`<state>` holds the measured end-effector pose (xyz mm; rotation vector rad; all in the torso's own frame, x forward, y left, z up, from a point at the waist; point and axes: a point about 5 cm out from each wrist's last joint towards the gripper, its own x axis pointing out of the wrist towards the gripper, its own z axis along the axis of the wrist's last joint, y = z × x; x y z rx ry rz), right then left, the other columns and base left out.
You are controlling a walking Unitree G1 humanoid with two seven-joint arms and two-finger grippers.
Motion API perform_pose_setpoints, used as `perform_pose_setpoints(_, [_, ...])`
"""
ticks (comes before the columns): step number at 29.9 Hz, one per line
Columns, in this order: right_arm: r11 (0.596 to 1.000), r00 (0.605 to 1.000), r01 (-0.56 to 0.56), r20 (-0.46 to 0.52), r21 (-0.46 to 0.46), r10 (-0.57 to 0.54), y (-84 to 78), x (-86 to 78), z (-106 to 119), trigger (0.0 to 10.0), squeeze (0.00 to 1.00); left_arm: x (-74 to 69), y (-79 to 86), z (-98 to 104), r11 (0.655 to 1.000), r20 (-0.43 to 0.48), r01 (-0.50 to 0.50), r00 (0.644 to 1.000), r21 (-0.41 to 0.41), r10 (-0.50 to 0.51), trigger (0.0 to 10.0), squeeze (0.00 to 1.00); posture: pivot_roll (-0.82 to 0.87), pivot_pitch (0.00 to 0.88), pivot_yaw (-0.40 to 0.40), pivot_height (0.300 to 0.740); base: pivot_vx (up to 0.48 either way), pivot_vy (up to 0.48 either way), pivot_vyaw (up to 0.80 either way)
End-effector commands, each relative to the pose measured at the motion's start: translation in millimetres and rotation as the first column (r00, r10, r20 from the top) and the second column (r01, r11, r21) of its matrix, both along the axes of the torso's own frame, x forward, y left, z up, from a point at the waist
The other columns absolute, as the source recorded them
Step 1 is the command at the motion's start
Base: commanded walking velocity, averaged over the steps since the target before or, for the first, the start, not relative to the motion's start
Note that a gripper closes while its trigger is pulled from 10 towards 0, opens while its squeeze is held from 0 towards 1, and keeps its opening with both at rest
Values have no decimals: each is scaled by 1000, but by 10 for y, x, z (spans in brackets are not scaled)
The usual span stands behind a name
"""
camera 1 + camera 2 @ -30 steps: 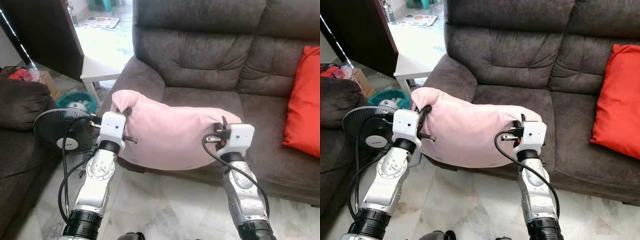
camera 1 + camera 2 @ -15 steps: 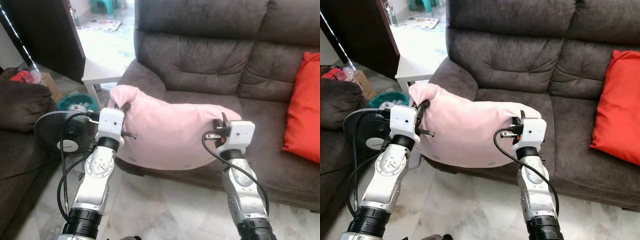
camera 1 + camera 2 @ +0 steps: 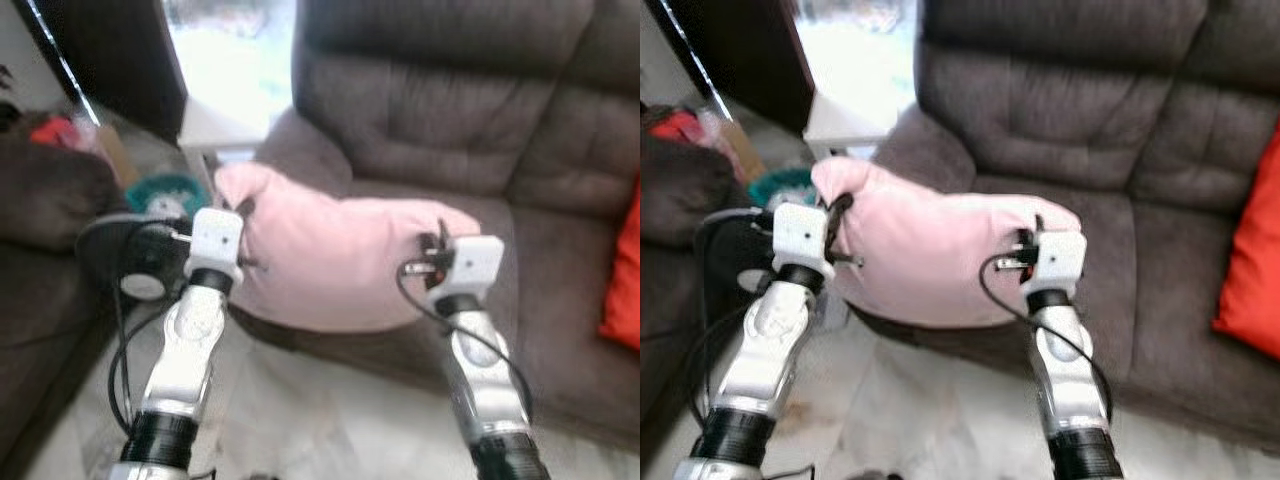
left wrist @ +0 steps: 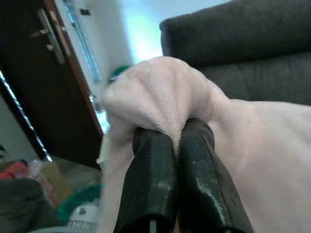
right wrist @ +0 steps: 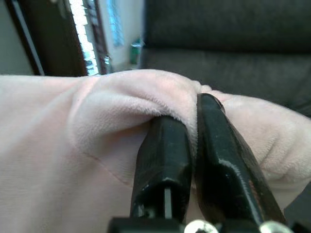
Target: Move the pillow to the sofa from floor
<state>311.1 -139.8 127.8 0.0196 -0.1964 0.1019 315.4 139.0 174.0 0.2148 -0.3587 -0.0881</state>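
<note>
Both grippers are clamped on the pillow [image 3: 340,260], one at each end. Left gripper [image 4: 177,138] has its two black fingers [image 4: 150,170] squeezed together with a bunched-up corner of pink fabric pinched between them, and the right gripper [image 5: 192,124] is doing the same thing on the opposite corner, fingers [image 5: 165,155] nearly touching with a fold of pillow caught in the gap.

So the pillow hangs stretched between the two grippers, held up off the floor [image 3: 330,410], sagging a bit in the middle. Just beyond the grippers is the sofa [image 3: 450,110], and the pillow sits over the front edge of its seat cushion; can't tell if it's actually resting on it, the head views are pretty blurry. Off to the right of the right gripper there's a red cushion [image 3: 1255,260] on the sofa. Out past the left gripper sits a fan [image 3: 140,265] on the floor, next to a dark armchair [image 3: 50,220].
</note>
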Motion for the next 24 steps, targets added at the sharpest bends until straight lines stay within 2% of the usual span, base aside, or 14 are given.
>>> perform_pose_setpoints(1, [1000, 998, -15, 58, -2, 15, 4, -1, 114, 10000, 0, -11, -122, 183, 999, 80, 49, 996, -13, -47, 10000, 0, 108, 87, 1, 740, 307, 0, 0])
perform_pose_setpoints(10, [1000, 999, -14, 52, 28, 13, -1, 12, 119, 10000, 0, -1, -126, 212, 999, 87, 49, 995, -14, -48, 10000, 0, 110, 86, 1, 740, 307, 0, 0])
perform_pose_setpoints(14, [999, 998, -20, 55, 30, 18, 6, 12, 126, 10000, 0, -1, -124, 220, 999, 89, 49, 995, -15, -47, 10000, 0, 109, 87, 0, 740, 307, 0, -717])
perform_pose_setpoints(24, [999, 997, -28, 66, 27, 26, 35, -1, 131, 10000, 0, -3, -114, 224, 999, 89, 46, 995, -12, -45, 10000, 0, 113, 88, 2, 740, 307, 0, 0])
